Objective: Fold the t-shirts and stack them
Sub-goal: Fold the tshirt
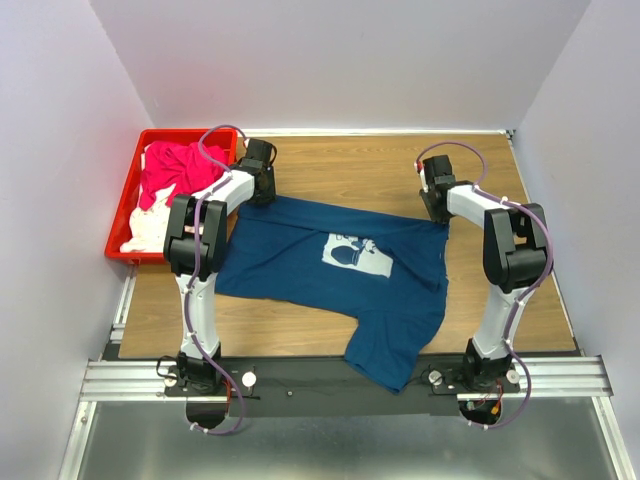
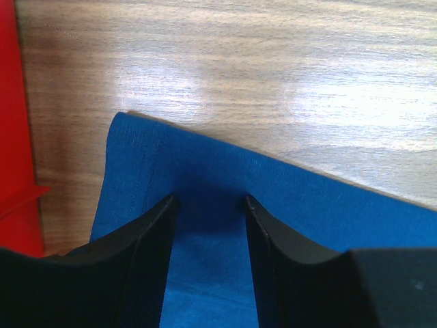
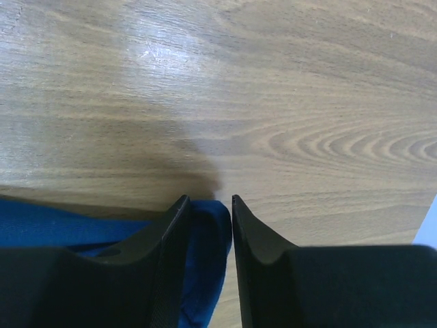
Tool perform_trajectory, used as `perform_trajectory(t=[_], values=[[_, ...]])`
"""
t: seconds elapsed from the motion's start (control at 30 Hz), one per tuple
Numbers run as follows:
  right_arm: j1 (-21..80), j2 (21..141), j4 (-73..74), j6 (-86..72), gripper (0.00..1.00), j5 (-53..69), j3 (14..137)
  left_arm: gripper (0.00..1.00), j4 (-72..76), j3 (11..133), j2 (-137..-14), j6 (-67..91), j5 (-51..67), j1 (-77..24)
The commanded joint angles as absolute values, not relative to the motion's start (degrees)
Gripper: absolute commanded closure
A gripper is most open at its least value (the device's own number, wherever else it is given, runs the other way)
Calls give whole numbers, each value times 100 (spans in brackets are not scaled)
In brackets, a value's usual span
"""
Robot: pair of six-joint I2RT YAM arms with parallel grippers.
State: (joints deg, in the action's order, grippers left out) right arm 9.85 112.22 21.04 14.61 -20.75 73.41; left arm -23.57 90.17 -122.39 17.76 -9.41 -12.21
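A dark navy t-shirt (image 1: 300, 262) with a white chest print lies spread on the wooden table, one sleeve trailing toward the near edge. My left gripper (image 1: 262, 193) is at its far left corner. In the left wrist view the gripper (image 2: 210, 199) is open, its jaws straddling the flat blue cloth (image 2: 307, 205) near the hem. My right gripper (image 1: 438, 212) is at the shirt's far right corner. In the right wrist view it (image 3: 206, 199) is closing on a bunched fold of the blue cloth (image 3: 210, 229). A magenta-pink t-shirt (image 1: 175, 170) and a white one (image 1: 148, 228) lie in the crate.
The red plastic crate (image 1: 122, 215) stands at the far left of the table, just left of my left gripper; its wall shows in the left wrist view (image 2: 13, 171). Bare wood (image 1: 350, 165) lies beyond the shirt. White walls enclose the table.
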Motion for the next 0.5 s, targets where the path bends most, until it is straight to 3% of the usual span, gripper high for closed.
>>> perform_trajectory(t=[0.0,0.1,0.2,0.47], values=[[1002,11381,2083,1389,65,-2162,7330,48,-2558,8851,-12366,1670,-905,-1169],[993,11461,2092,1345,74,-2249,7391,48,-2558,8851,-12366,1670,-923,-1169],[915,11522,2092,1196,98,-2487,7444,48,-2566,8859,-12392,1670,-923,-1169],[326,10855,2101,-402,99,-2892,7567,48,-2601,8859,-12445,1696,-958,-1160]])
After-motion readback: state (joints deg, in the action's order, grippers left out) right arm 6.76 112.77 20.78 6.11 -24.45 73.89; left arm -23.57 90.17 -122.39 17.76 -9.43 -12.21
